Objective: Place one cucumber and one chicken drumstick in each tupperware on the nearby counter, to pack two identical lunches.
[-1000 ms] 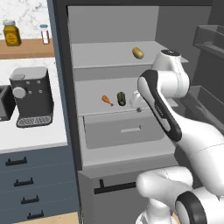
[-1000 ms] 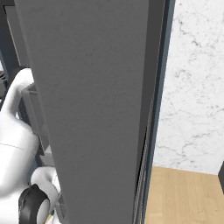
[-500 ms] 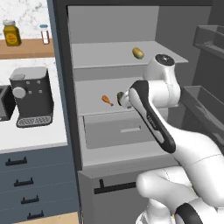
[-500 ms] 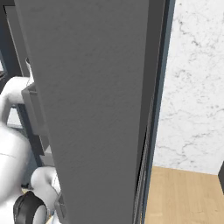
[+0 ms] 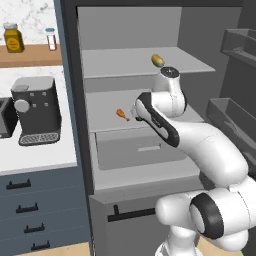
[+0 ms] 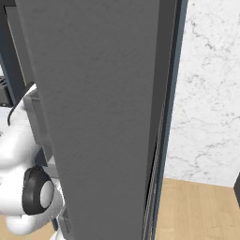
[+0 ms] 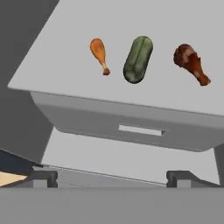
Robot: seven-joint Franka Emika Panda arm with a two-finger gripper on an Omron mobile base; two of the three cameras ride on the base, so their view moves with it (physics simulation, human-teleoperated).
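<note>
The short, fat, dark green cucumber (image 7: 138, 59) lies on the grey fridge shelf (image 7: 52, 65), above a drawer. A small orange-brown chicken drumstick (image 7: 99, 54) lies just beside it at nine o'clock, and a darker red-brown chicken drumstick (image 7: 190, 62) lies near it at three o'clock. None touch. The robot's jaws are wide apart and hold nothing. The cucumber looks firm, smooth and likely to roll, so it is best pinched across its middle. The drumsticks look light; the fat end seems best to pinch.
</note>
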